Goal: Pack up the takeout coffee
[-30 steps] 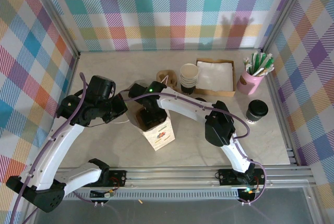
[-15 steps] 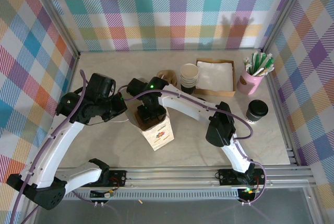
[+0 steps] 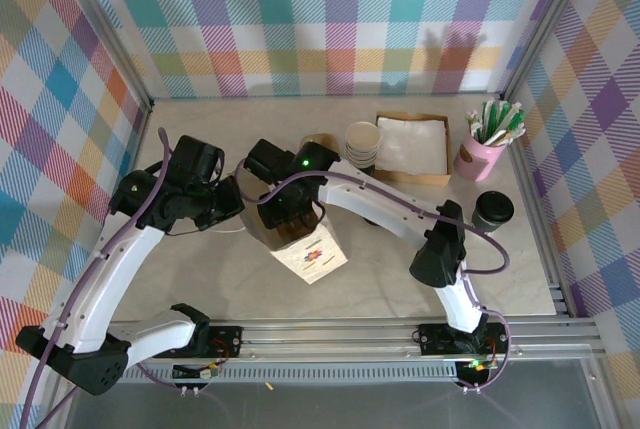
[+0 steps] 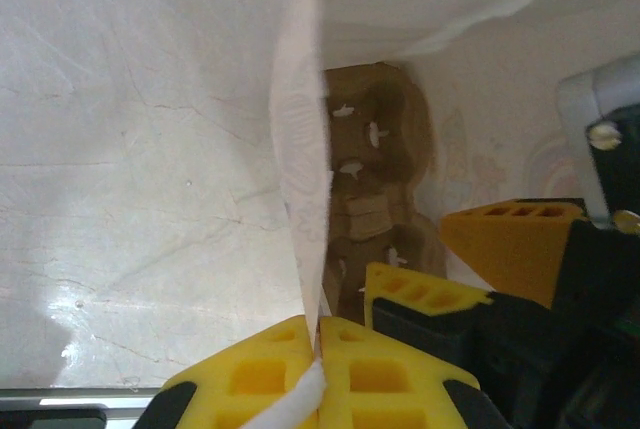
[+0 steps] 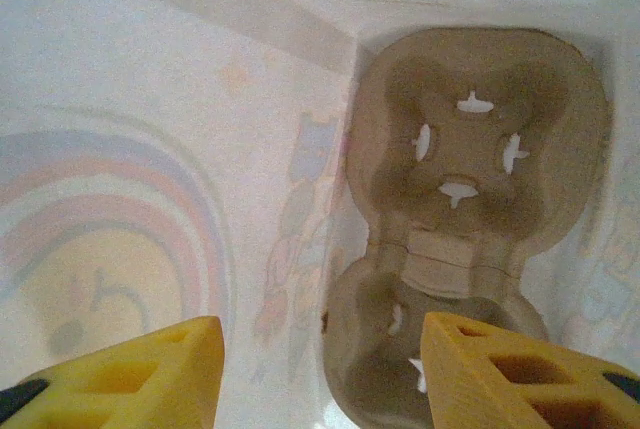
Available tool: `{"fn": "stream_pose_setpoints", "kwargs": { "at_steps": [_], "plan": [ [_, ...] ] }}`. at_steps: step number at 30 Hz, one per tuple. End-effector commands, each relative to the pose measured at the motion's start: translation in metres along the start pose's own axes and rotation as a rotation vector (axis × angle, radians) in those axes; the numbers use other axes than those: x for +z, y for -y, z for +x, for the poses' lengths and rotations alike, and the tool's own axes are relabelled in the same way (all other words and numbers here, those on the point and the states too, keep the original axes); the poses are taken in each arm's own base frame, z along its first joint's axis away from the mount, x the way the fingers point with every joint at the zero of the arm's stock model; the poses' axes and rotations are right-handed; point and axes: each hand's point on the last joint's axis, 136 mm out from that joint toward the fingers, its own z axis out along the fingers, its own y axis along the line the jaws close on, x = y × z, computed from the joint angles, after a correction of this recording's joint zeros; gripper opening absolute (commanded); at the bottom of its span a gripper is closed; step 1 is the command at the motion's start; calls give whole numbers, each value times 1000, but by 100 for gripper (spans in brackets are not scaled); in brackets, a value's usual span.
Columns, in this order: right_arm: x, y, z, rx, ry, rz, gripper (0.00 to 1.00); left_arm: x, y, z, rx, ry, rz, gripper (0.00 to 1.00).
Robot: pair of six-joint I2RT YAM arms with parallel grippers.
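Left hand [image 4: 318,344] is clamped tight on the paper bag [image 4: 300,149] rim. Right hand [image 5: 320,349], half spread and empty, hangs inside over the cup carrier [image 5: 470,149]. Best move: lift straight out, off the walls. Takeout coffee [image 3: 493,211] stands on the tabletop [image 3: 520,269], well right.

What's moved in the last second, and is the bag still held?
The right gripper, jaws open, shifted slightly back at the mouth of the paper bag, whose near end swung slightly right. The left gripper stays shut on its rim. The takeout coffee and cup stack haven't moved.

Robot test cell, plaid-print walls [image 3: 300,19], aluminium frame rail [image 3: 350,335], pale tabletop [image 3: 380,279]
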Motion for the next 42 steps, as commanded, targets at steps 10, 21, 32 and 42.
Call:
{"fn": "stream_pose_setpoints", "kwargs": {
  "at_steps": [10,21,32,42],
  "plan": [
    [-64,-34,-18,-37,176,-156,54,3,-12,-1,29,1,-81,0],
    [-111,-47,-37,-41,328,-253,54,-4,-17,-5,72,16,-114,2],
    [-169,-49,-49,-43,489,-327,54,2,-9,-7,68,-3,-84,6],
    [-236,-29,-54,2,711,-339,52,-22,9,-21,52,54,-13,42]
  ]
}}
